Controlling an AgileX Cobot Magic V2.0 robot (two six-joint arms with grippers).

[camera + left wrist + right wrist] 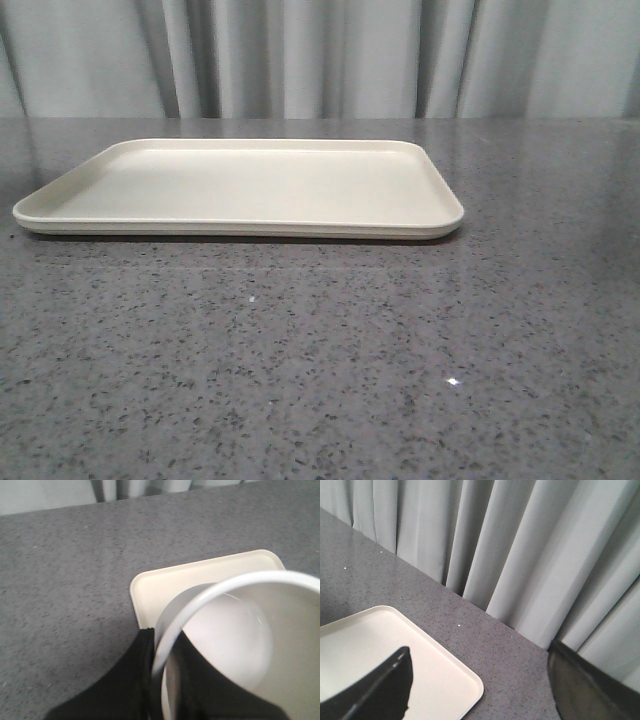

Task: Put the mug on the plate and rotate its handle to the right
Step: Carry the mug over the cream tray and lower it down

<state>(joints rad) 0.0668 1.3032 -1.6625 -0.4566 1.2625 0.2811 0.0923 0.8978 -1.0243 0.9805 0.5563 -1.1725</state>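
Left fingers were pinched on the rim of the one mug, one inside, one outside; only the left wrist view showed it, held above a corner of the one plate. Front view had the plate alone on the desk. Right fingers: both seen, open and empty.

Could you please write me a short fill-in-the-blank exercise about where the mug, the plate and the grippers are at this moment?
1. The left gripper grips the mug by its ____.
2. In the front view the plate has ____ resting on it.
3. In the left wrist view, the mug's open mouth shows it is ____ inside.
4. Behind the table hangs a grey ____.

Missing words: rim; nothing; empty; curtain
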